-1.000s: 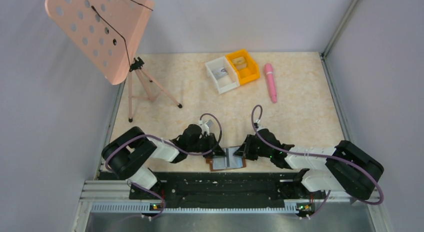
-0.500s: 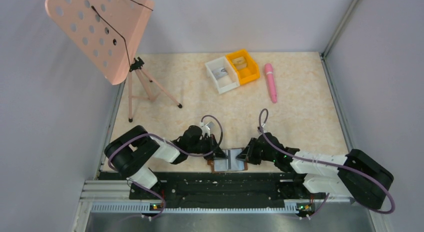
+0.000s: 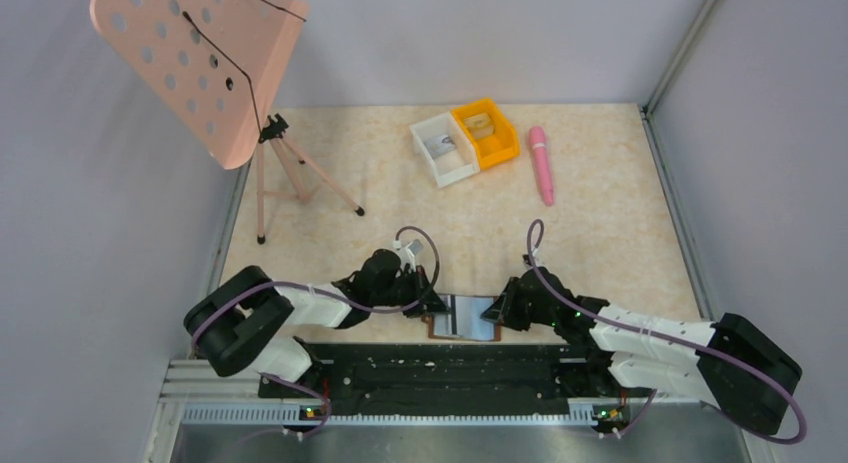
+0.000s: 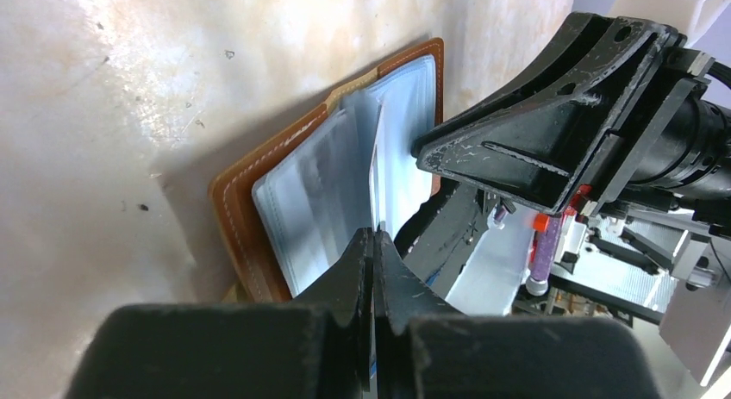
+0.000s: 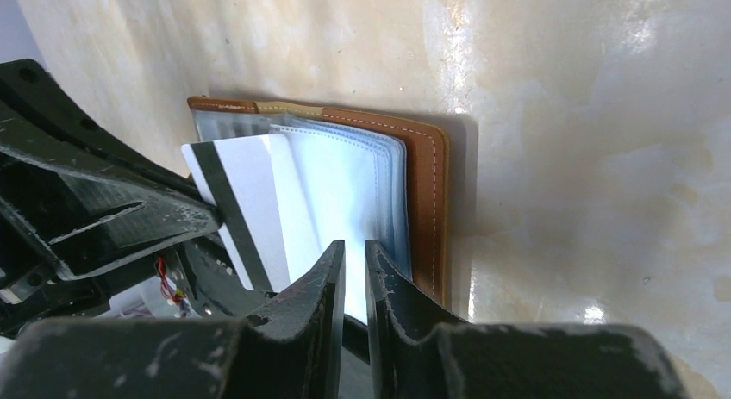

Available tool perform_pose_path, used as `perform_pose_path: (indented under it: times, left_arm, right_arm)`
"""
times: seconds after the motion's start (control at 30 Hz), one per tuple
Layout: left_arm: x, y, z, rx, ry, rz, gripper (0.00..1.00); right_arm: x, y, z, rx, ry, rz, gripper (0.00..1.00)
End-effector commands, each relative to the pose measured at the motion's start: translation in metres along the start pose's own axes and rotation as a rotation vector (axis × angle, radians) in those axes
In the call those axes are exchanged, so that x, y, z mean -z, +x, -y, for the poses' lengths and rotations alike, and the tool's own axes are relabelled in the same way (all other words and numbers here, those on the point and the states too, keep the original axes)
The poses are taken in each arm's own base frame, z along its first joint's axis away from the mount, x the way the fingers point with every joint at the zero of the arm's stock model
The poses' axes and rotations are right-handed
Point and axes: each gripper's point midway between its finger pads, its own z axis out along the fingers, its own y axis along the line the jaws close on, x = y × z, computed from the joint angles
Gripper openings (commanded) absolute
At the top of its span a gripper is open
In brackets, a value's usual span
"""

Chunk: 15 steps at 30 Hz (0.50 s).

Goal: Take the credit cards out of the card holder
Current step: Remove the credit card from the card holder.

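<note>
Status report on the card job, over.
Left gripper shut on a credit card, partly out of its pocket. Right gripper pinching inner sleeves of card holder. White bin, orange bin, pink pen far back, no obstruction.

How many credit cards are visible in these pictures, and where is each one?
1. A white card with a dark stripe sticks partly out of the open card holder, pinched by the left fingers. More cards may be hidden inside the pale pockets.
</note>
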Motion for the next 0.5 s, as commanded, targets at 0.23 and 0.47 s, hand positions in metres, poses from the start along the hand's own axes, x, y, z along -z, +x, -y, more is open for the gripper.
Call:
perform_pose_path:
  times: [0.23, 0.47]
  left_arm:
    - [0.018, -0.021, -0.003, -0.071, -0.142, 0.096, 0.00]
    - [0.038, -0.041, 0.009, -0.067, -0.222, 0.186, 0.00]
  right_arm:
    - [0.004, -0.008, 0.021, 0.074, 0.113, 0.032, 0.16]
    - [0.020, -0.040, -0.029, 0.242, 0.015, 0.120, 0.24]
